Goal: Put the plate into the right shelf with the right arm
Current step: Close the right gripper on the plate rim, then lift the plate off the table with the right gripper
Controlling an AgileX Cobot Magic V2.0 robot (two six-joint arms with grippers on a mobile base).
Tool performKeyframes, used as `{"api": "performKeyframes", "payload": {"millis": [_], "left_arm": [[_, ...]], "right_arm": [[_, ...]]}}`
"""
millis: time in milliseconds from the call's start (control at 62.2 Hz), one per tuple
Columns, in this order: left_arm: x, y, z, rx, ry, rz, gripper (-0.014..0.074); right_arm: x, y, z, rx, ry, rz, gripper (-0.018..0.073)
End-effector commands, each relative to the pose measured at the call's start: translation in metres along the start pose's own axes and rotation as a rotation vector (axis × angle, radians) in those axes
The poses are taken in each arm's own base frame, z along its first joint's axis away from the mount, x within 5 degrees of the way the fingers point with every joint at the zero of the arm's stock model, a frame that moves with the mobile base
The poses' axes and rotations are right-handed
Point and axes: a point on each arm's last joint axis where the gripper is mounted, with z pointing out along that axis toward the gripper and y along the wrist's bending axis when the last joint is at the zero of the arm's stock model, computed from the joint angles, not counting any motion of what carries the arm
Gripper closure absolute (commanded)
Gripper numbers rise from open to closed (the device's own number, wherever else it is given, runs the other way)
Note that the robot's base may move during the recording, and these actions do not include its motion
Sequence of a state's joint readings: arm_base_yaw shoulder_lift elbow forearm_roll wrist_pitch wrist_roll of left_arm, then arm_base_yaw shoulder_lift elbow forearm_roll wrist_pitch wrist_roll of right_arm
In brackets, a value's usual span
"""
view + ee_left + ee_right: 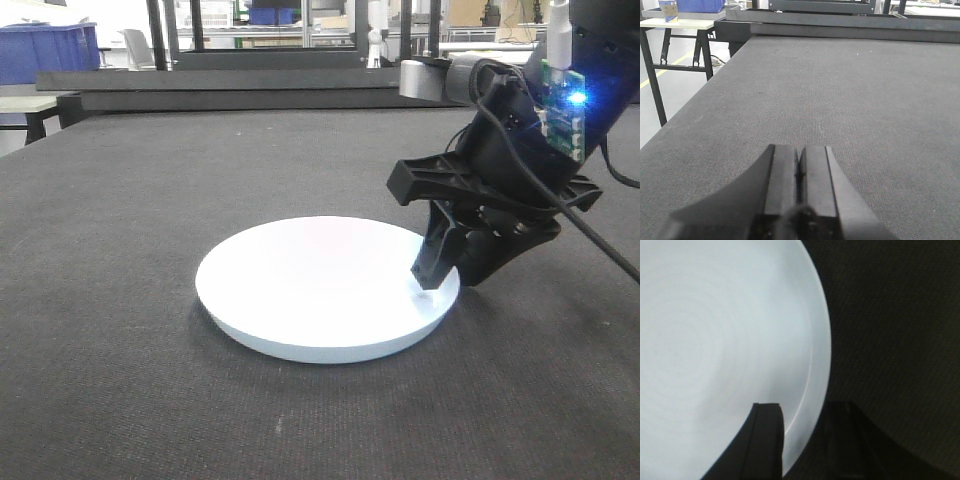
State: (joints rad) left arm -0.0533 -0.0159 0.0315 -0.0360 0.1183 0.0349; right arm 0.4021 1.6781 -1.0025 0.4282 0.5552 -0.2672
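Note:
The white round plate lies flat on the dark grey tabletop, and fills the upper left of the right wrist view. My right arm's black gripper is tilted down at the plate's right edge. It is open and straddles the rim: one finger is over the inside of the plate, the other is outside over the mat. A gap shows between the inner finger and the rim. My left gripper hovers over bare mat with its fingers pressed together. The right shelf is out of view.
The grey mat runs back to a raised black rail. Blue bins stand beyond the far left. A pale side table on black legs stands past the mat's left edge.

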Motion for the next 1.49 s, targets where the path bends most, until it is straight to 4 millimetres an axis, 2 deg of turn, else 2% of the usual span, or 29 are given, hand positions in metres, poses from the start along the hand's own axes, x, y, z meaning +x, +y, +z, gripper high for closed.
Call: {"api": "performKeyframes", "payload": {"millis": [0,948,1173,1253,1398,1478], "left_arm": [[-0.005,0.0,0.0,-0.003,-0.082,-0.009,0.0643],[-0.005,0.0,0.0,-0.003,-0.082,-0.009,0.0643],[-0.005,0.0,0.0,-0.003,-0.082,-0.009,0.0643],[-0.005,0.0,0.0,-0.003,-0.082,-0.009,0.0643],[-0.005,0.0,0.0,-0.003,-0.082,-0.009,0.0643],[-0.005,0.0,0.0,-0.003,-0.082,-0.009,0.0643]], "right_arm": [[-0.015,0.006,-0.018,-0.006,-0.112,-0.009,0.0241],[-0.023,0.001,-0.018,0.049,-0.191,-0.06,0.0243],[-0.019,-0.002,-0.006,0.048,-0.143,-0.053,0.0248],[-0.019,-0.002,-0.006,0.048,-0.142,-0.053,0.0306],[-0.019,-0.002,-0.006,0.047,-0.139,-0.053,0.0515],[-0.019,-0.002,-0.006,0.048,-0.141,-0.053,0.0503]]}}
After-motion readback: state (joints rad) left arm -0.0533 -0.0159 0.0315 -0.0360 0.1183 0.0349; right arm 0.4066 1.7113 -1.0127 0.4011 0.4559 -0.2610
